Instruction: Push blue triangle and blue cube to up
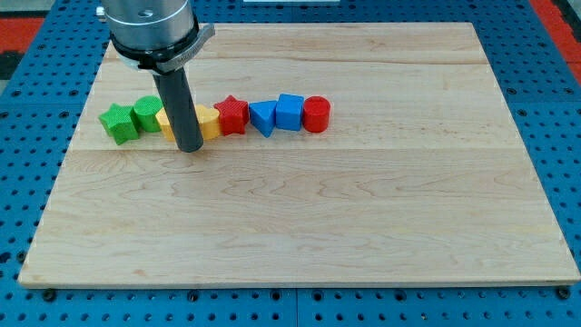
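Note:
The blue triangle point(262, 116) and the blue cube point(290, 111) sit side by side in a row of blocks across the upper middle of the wooden board point(300, 227). A red cylinder point(316, 114) touches the cube's right side and a red star point(232, 114) stands just left of the triangle. My tip point(190, 145) rests on the board well to the left of both blue blocks, just in front of the yellow blocks point(208, 123). The rod hides part of the yellow blocks.
A green star point(117, 123) and a green block point(146, 113) stand at the left end of the row. The board lies on a blue pegboard table point(554, 91). The arm's grey housing point(150, 27) fills the view's top left.

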You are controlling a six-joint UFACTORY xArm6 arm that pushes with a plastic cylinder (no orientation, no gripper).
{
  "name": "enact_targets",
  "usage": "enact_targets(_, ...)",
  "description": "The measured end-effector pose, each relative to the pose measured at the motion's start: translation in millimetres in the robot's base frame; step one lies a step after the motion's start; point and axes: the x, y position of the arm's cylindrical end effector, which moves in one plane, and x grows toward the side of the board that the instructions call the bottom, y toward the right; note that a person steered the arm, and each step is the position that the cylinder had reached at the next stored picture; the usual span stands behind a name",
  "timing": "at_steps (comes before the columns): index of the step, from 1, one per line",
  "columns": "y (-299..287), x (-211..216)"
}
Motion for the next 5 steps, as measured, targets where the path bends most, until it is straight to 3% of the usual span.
enact_targets(3, -0.6, -0.5)
enact_targets(4, 29.7, 33.7)
enact_targets(5, 79.5, 30.5)
